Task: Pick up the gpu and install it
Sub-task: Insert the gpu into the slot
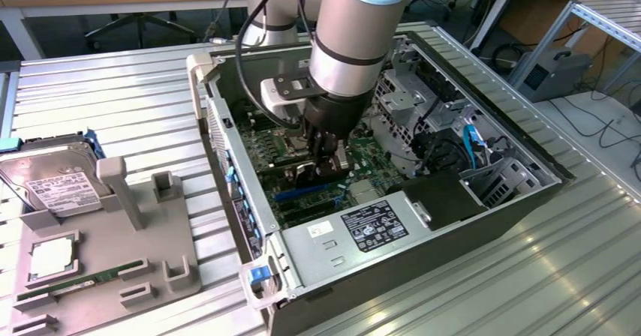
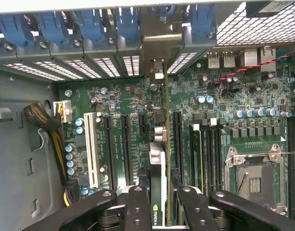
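The jaws are closed narrowly on the gpu (image 2: pixel 157 163), one on each flat face, holding the card on edge. In the wrist view the card runs straight away from the jaws over the green motherboard (image 2: pixel 118 96), lined up between two long black expansion slots. Its far end reaches the rear wall of the case, below a row of blue clips (image 2: pixel 90 24). Whether its lower edge is seated in a slot cannot be told. A white slot (image 2: pixel 91 149) lies to one side of the card, and the memory slots (image 2: pixel 210 154) and the bare processor socket (image 2: pixel 255 180) to the other. In the exterior view the arm reaches down into the open computer case (image 1: pixel 401 253), which lies on its side on the ribbed metal desk (image 1: pixel 120 88). There the gpu (image 1: pixel 338 158) sits low over the board, just beyond the labelled power supply (image 1: pixel 376 227). Toward the exterior view's left, well apart from the case, a grey holder (image 1: pixel 130 253) carries a silver hard drive (image 1: pixel 50 182) and a green memory stick (image 1: pixel 85 283).
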Robot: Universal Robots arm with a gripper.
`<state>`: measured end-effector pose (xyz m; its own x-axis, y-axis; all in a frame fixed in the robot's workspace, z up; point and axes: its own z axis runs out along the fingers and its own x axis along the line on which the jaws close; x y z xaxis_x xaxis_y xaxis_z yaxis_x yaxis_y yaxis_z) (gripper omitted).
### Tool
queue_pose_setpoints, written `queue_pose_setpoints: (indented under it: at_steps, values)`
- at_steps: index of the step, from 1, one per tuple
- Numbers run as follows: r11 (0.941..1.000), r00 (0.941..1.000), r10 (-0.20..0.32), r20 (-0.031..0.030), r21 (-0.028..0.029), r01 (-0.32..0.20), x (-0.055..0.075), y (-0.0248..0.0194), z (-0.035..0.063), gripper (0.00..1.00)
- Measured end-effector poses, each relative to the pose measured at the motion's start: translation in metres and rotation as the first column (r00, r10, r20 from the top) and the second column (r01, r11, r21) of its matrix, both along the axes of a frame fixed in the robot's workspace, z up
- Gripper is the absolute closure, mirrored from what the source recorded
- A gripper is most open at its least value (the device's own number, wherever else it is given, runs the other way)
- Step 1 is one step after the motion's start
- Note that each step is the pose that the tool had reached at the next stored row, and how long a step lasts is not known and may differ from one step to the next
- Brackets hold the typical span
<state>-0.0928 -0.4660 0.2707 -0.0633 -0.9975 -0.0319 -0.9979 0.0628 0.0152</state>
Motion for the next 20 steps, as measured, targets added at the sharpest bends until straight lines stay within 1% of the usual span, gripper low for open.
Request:
queue_pose_setpoints:
  at_steps: [1,2,4,7,9,20]
  values:
    - [1.0,1.0,0.0,-0.0001,-0.0002,0.0,-0.0006,0.0,-0.0025,0.73]
    - [0.9999,0.9999,0.015,0.0001,-0.0001,-0.015,-0.0005,0.0,-0.0025,0.73]
    - [0.9998,0.9998,0.019,0.0,-0.0002,-0.019,-0.0003,0.0025,-0.0026,0.73]
    - [0.9998,0.9998,0.021,0.0001,-0.0004,-0.021,-0.0003,0.0024,-0.0075,0.73]
    - [0.9998,0.9998,0.021,0.0006,0.0004,-0.021,-0.0002,0.0025,-0.0083,0.73]
    - [0.9998,0.9998,0.021,0.0003,-0.0002,-0.021,-0.0005,0.0025,-0.0116,0.73]
